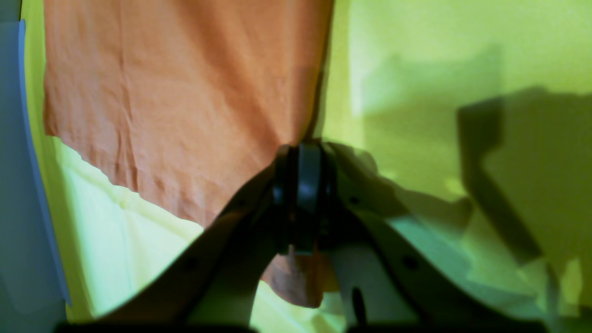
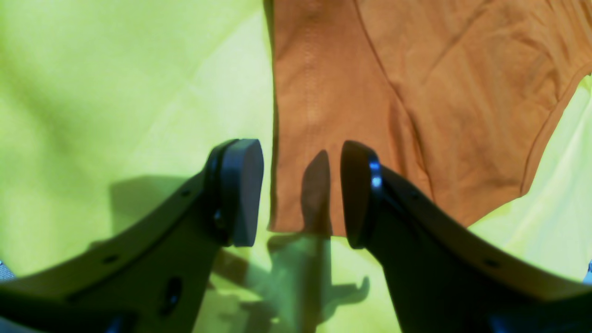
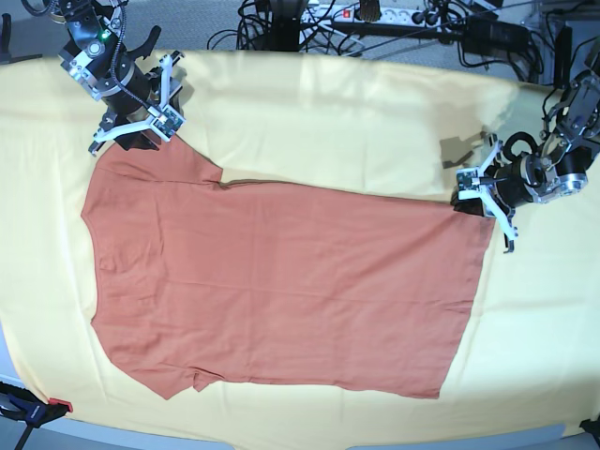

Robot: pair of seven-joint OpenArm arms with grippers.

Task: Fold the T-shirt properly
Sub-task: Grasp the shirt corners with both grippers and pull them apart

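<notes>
Left fingers (image 1: 303,199) clamped on T-shirt (image 3: 281,281) hem.

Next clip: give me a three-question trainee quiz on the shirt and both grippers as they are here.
1. True or false: the right gripper is shut on the T-shirt.
2. Which gripper pinches the shirt's hem corner? A) left gripper B) right gripper C) neither
3. Fill in: the shirt lies spread on a ____ cloth.

Key: 1 false, its jaws stand open over the sleeve edge; 2 A; 3 yellow.
</notes>
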